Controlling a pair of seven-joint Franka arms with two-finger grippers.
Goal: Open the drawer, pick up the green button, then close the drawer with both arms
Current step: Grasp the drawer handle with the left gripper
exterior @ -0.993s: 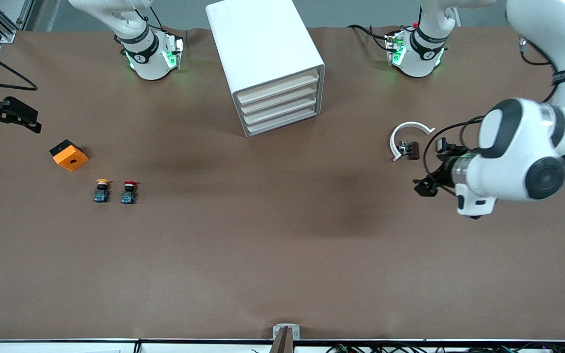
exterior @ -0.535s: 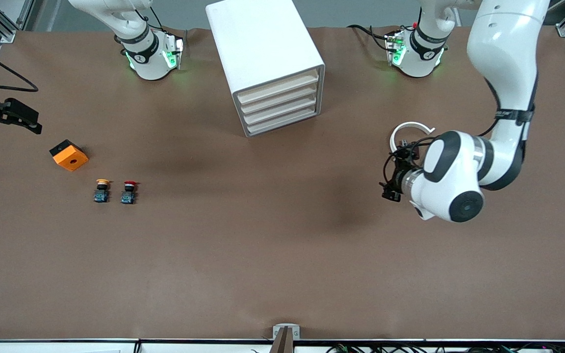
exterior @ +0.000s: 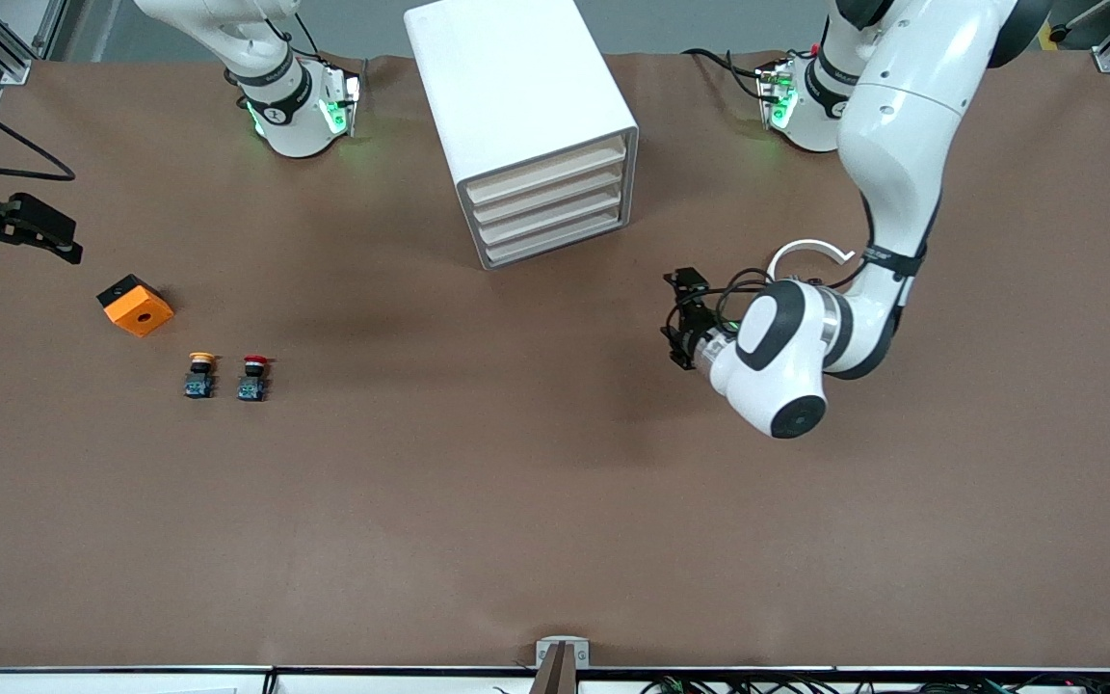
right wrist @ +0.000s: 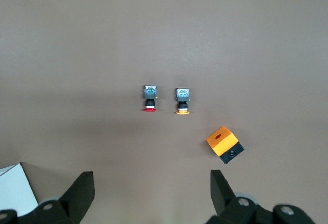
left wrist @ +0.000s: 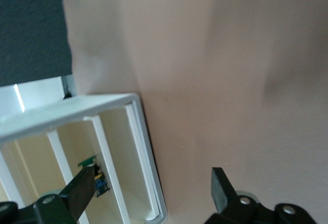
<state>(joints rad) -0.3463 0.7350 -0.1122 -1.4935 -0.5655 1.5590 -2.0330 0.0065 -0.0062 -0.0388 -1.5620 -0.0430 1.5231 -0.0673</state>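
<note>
Drawers (exterior: pixel 549 204), four alike, all sit pushed into the white cabinet (exterior: pixel 507 87) on the brown bench (exterior: pixel 516 501). The green button (left wrist: pixel 88 159) shows inside the cabinet in the left wrist view, though which drawer holds it cannot be told. The left hand (exterior: pixel 682 318) hangs over bare bench beside the cabinet front, toward the left arm's end, fingers spread with nothing between them. The right hand (right wrist: pixel 152 177) waits over the bench edge at the right arm's end, also spread and empty. An orange block (exterior: pixel 135 305), yellow button (exterior: pixel 199 374) and red button (exterior: pixel 253 377) lie near it; a white curved piece (exterior: pixel 806 253) lies by the left arm. The bench nearer the camera lies open.
</note>
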